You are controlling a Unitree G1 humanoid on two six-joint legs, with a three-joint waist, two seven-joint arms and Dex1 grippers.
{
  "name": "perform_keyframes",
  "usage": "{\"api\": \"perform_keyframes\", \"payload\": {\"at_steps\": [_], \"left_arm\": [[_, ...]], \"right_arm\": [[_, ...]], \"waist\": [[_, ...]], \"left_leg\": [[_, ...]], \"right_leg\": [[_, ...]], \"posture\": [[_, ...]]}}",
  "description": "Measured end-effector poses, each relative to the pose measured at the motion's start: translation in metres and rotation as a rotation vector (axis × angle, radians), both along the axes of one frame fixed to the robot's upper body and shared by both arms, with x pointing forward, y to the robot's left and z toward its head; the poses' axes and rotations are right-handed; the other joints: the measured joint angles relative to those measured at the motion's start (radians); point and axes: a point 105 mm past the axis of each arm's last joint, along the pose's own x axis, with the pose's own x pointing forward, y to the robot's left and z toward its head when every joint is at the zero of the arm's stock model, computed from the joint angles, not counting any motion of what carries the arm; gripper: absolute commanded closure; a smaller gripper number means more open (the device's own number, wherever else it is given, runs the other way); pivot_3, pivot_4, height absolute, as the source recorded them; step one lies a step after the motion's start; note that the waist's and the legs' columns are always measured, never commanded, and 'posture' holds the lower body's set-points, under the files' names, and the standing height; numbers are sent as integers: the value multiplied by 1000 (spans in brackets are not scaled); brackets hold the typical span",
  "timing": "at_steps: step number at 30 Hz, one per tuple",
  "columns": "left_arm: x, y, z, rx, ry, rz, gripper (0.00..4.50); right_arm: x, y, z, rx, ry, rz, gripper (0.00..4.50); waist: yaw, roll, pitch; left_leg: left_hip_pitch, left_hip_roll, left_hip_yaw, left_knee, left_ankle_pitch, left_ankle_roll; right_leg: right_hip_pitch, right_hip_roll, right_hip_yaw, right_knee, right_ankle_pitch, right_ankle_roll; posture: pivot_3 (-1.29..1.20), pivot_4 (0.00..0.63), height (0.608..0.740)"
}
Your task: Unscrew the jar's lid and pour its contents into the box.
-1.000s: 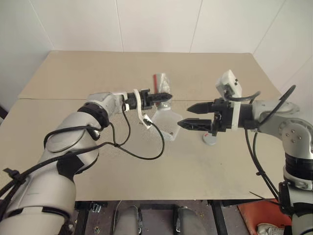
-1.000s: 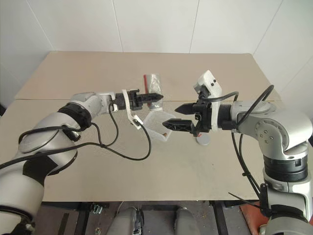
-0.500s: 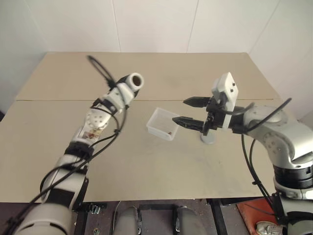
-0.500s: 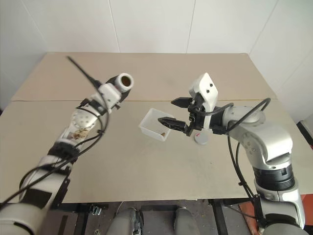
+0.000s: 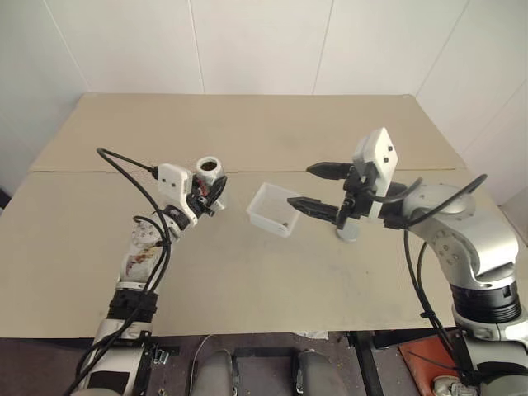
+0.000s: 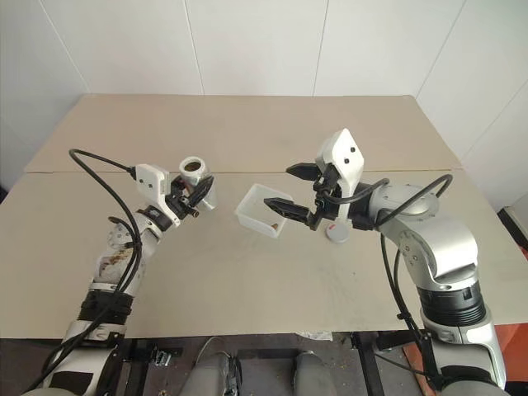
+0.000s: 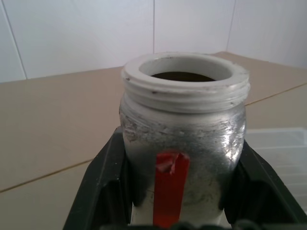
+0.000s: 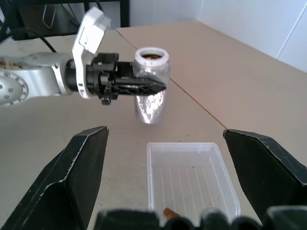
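While the left gripper was clamped on the small silver jar with a red mark on its side, the jar stood upright with its threaded mouth open at the top, held above the left part of the beige bench. One black finger pressed each side of the jar in the left wrist view, with the red mark facing that camera between them.

To the right of the jar, apart from it, the small square translucent white plastic box with rounded corners and low walls rested on the bench near its middle. A few tiny dark brown bits lay on the box floor by its right-hand wall, as the head views showed it.

The right gripper hovered level just to the right of the box, its two black fingers spread wide apart and holding nothing, their tips pointing left toward the box and jar. Below that gripper, on the bench beside the box's right corner, sat the round grey flat-topped lid, partly hidden by the arm.
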Motion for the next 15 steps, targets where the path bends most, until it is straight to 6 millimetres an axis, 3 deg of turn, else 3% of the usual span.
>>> {"api": "perform_keyframes", "payload": {"at_steps": [1, 2, 4, 9, 13, 15], "left_arm": [[1, 0, -6, 7, 8, 3, 2552], [2, -1, -12, 14, 17, 5, 1992], [2, -1, -18, 23, 28, 8, 1583], [1, -3, -22, 50, 17, -4, 65], [-8, 3, -28, 72, 25, -10, 12], [-22, 12, -30, 125, 35, -25, 12]], "right_arm": [[0, 0, 0, 1, 0, 0, 35], [0, 0, 0, 1, -2, 1, 0], [-1, 1, 1, 1, -4, 3, 0], [-2, 1, 1, 0, -5, 6, 0], [-2, 2, 1, 0, -5, 7, 0], [-2, 2, 0, -2, -2, 9, 0]], "waist": [[0, 0, 0], [1, 0, 0], [2, 0, 0], [3, 0, 0], [0, 0, 0], [-7, 0, 0]], "left_leg": [[0, 0, 0, 0, 0, 0], [0, 0, 0, 0, 0, 0], [0, 0, 0, -1, 0, 0], [0, 0, 0, -1, 0, 0], [0, 0, 0, -1, 0, 0], [0, 1, 0, -2, 0, 0]], "right_leg": [[0, 0, 0, 0, 0, 0], [0, 0, 0, 0, 0, 0], [0, 0, 0, -1, 0, 0], [0, 0, 0, -1, 0, 0], [-1, 0, 0, -1, 0, 0], [-1, 0, 1, -1, 0, 0]], "posture": [[0, 150, 740], [0, 150, 740], [0, 150, 740], [0, 150, 740], [0, 150, 740], [0, 150, 740]]}}
